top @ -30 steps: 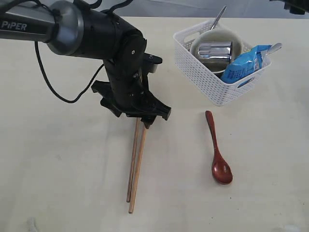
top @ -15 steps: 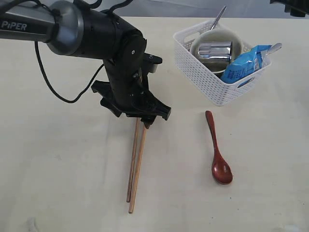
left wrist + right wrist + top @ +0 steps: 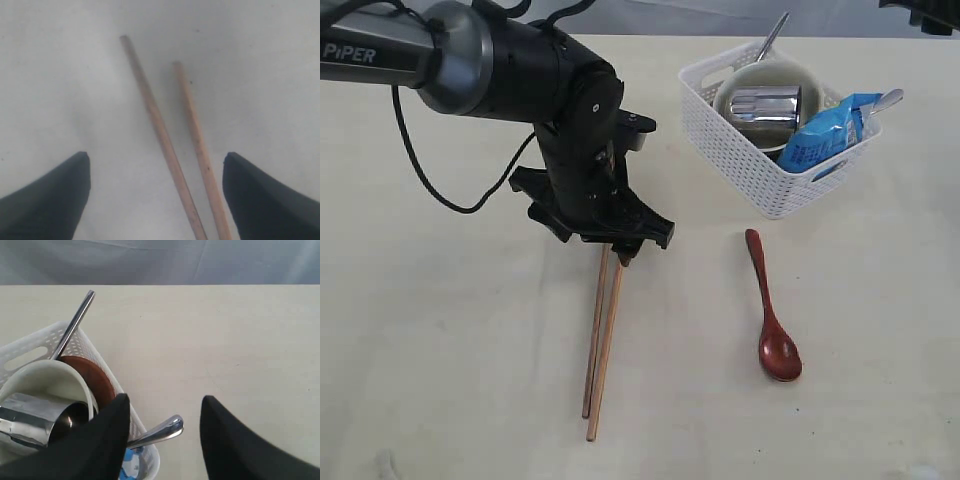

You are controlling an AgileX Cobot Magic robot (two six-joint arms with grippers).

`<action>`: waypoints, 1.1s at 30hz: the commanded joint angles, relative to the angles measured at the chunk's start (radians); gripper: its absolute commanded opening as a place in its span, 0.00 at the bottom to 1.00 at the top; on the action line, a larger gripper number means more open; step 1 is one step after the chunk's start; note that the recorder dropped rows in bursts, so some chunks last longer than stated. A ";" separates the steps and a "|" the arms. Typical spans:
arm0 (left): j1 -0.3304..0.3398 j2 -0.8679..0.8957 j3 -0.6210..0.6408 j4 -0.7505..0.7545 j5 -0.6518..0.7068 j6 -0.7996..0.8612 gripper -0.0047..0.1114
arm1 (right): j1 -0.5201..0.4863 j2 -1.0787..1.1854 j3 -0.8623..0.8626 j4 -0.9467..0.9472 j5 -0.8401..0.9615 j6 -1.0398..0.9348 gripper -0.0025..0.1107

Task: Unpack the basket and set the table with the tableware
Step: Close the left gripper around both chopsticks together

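Two wooden chopsticks [image 3: 599, 340] lie side by side on the cream table [image 3: 450, 370]; their upper ends run under my left gripper [image 3: 620, 250], which hangs open just over them. In the left wrist view the chopsticks [image 3: 170, 145] pass between the spread black fingers [image 3: 55, 195] without touching either. The red-brown spoon [image 3: 772, 320] lies to the right. The white basket [image 3: 760, 175] holds the cream bowl [image 3: 790, 78], steel cup [image 3: 765, 105], brown plate [image 3: 97, 377] and two steel handles [image 3: 160, 431]. My right gripper [image 3: 165, 410] is open off to the right of the basket.
A blue snack bag [image 3: 825, 130] leans in the basket's front right. The left arm's black cable [image 3: 430, 180] loops over the table at the left. The second steel handle [image 3: 772, 38] sticks up past the basket's back rim.
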 commanded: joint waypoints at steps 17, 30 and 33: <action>-0.036 0.018 -0.004 -0.017 0.029 -0.049 0.60 | -0.006 -0.003 0.001 -0.008 -0.001 -0.001 0.41; -0.045 0.074 -0.004 -0.031 0.019 -0.100 0.45 | -0.006 -0.003 0.001 -0.008 0.000 -0.001 0.41; -0.045 0.074 -0.004 -0.031 0.019 -0.107 0.30 | -0.006 -0.003 0.001 -0.008 0.000 -0.001 0.41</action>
